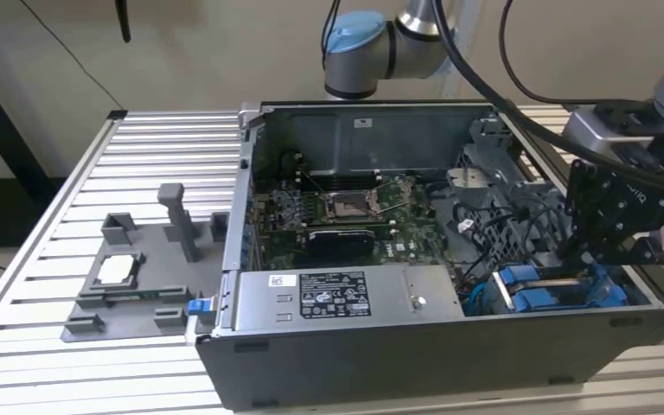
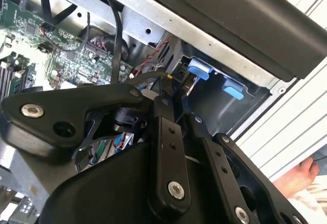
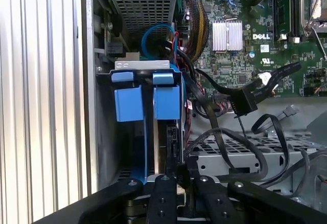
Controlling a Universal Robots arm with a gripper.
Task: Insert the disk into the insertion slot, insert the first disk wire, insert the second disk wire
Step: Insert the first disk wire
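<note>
Working down in the corner of the computer case (image 1: 448,363), I have the gripper (image 3: 178,172) closed, its fingers pinched on a narrow dark piece. I cannot tell whether that piece is the disk's edge or a wire plug. The disk (image 3: 166,104) seems to stand edge-on in its blue carrier inside the insertion slot (image 3: 140,64), beside a second blue carrier (image 3: 127,104). To do this well I would push straight along the bay with no twist and stop at firm resistance. Room is tight, with the case wall (image 3: 89,106) on one side and black cable loops (image 3: 230,142) and a loose flat connector (image 3: 240,101) on the other. A person's hand (image 2: 301,175) rests outside the case.
</note>
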